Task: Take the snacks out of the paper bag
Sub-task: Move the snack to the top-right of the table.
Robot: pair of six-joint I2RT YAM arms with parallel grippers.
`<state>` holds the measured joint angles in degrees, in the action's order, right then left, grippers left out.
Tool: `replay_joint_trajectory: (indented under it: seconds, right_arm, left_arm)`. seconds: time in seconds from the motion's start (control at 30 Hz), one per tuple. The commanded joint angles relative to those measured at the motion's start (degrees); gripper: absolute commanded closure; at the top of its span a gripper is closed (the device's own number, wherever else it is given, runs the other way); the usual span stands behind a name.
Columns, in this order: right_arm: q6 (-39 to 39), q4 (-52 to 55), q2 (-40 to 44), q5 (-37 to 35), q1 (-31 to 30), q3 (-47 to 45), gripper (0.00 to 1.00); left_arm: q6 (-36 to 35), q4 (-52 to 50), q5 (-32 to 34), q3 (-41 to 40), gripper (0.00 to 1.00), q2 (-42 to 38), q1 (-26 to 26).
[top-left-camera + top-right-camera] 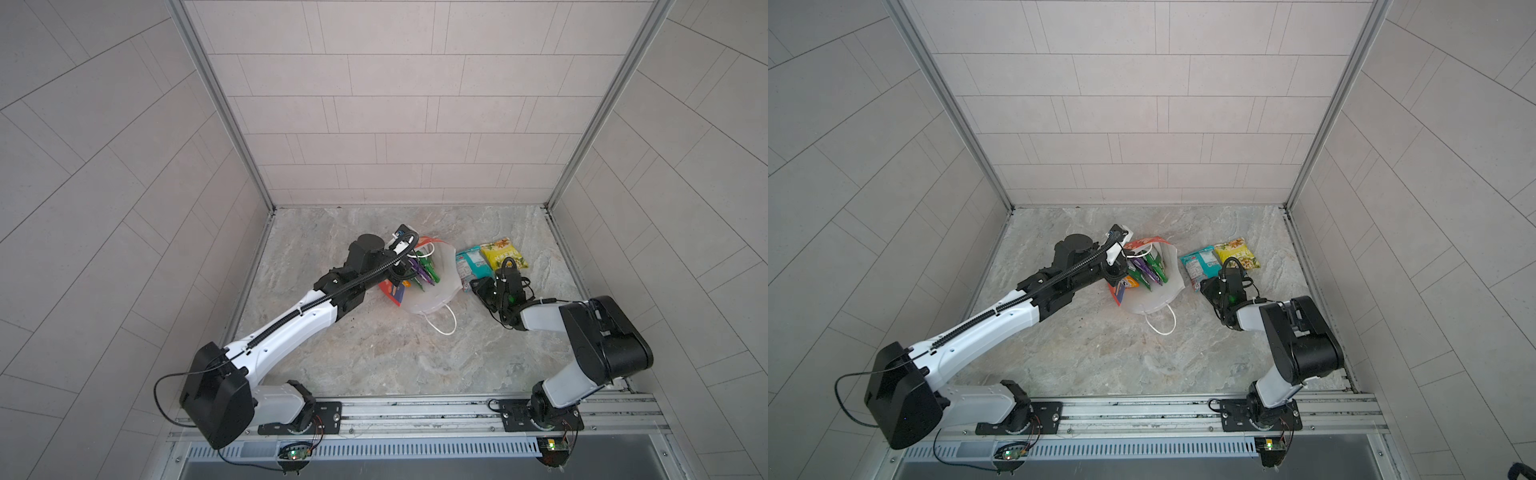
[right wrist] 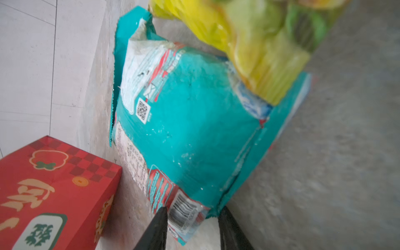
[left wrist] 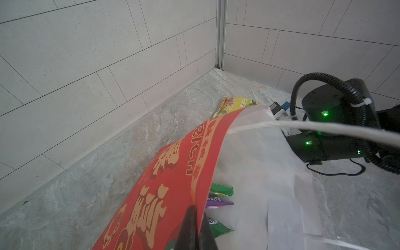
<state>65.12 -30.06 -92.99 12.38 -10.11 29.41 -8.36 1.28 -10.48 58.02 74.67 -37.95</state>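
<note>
Both top views show the red paper gift bag with gold characters (image 1: 442, 270) (image 1: 1169, 270) near the middle of the marble-patterned tabletop (image 1: 374, 357). Its white inside is exposed, and green, purple and orange snack packets (image 1: 424, 270) (image 1: 1150, 268) are not yet removed. The left gripper (image 1: 401, 276) (image 1: 1115, 272) is set at the bag's rim. A teal plastic packet (image 1: 469, 262) and a yellow plastic packet (image 1: 503, 253) lie outside, just beside the bag, and the right gripper (image 1: 476, 286) is placed at the teal one's near end.

Left wrist view: the left gripper (image 3: 198, 231) is fully closed, with the bag's red wall (image 3: 173, 184) pinched. Should that thin paper slip or tear, the mouth would likely fall shut over the packets.

Right wrist view: the right gripper (image 2: 192, 227) is seen with jaws parted, straddling the teal plastic packet (image 2: 194, 129) at its barcode corner; nothing is gripped. The teal packet is overlapped by the yellow plastic packet (image 2: 259, 43), which could be dragged along if the teal one is pulled.
</note>
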Motion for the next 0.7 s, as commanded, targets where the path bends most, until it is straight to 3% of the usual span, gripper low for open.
replay_joint_trajectory:
  seconds: [0.0,0.17,0.27,0.47,0.67]
  right_arm:
    - [4.31,0.27,-5.83,-2.09,-0.26,1.75,0.65]
    - [8.07,-4.40,-11.03,-1.68,-0.31,5.73,0.68]
    - [7.36,-4.03,-9.46,-1.64,-0.90,7.55,0.67]
    - [1.08,2.76,3.31,-4.47,-1.07,3.97,0.63]
    - [-14.48,18.54,22.57,-5.78,-0.82,4.34,0.60]
  left_arm:
    - [0.54,1.88,-0.56,-0.02,1.00,0.38,-0.07]
    - [0.45,1.52,-0.08,-0.22,1.00,-0.06,-0.02]
    - [0.36,1.19,0.20,-0.23,1.00,-0.45,-0.06]
    - [0.44,1.17,0.28,-0.36,1.00,-0.64,-0.10]
    - [0.49,0.58,0.26,-0.28,1.00,-1.41,-0.04]
